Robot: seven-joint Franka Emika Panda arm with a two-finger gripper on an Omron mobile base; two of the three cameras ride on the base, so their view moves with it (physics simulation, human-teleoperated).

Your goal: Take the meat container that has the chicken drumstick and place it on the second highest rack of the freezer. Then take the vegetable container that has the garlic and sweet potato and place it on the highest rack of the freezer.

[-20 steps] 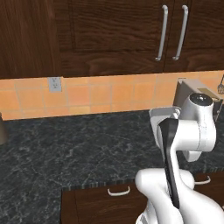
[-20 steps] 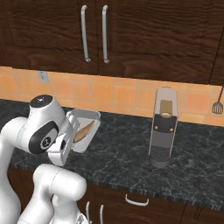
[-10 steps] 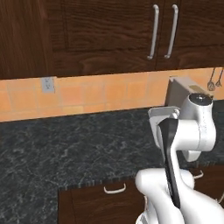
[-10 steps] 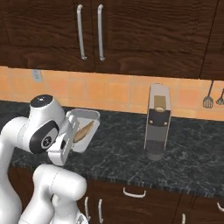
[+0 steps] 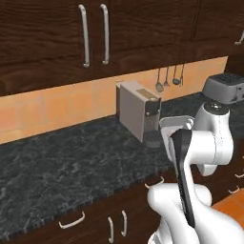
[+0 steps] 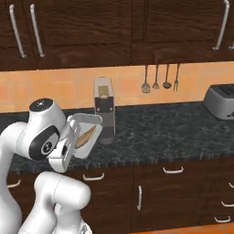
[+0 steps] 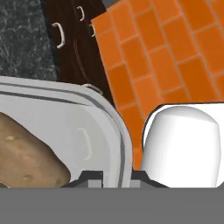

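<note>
My gripper (image 7: 113, 178) is shut on the rim of a grey vegetable container (image 6: 87, 136), held tilted in front of the arm above the counter's front edge. An orange-tan sweet potato (image 6: 86, 136) lies inside it and appears as a brown speckled root (image 7: 27, 158) in the hand view. The container's pale rim (image 7: 117, 131) runs between my fingertips. Its top edge (image 5: 175, 122) peeks out behind my arm in the left base view. The garlic is hidden. The chicken drumstick, the freezer and its racks are out of view.
A grey coffee machine (image 6: 104, 109) (image 5: 138, 114) stands on the black granite counter (image 6: 160, 137) just behind the container. A toaster (image 6: 221, 100) (image 5: 224, 88) sits to the right, with utensils (image 6: 157, 77) hanging on the wall. Below are dark drawers (image 6: 173, 183) and orange floor tiles (image 7: 175, 52).
Both base pictures have shifted, so the base has moved. The coffee machine slid left, and the toaster and hanging utensils came into view. The container stays held in the same pose.
</note>
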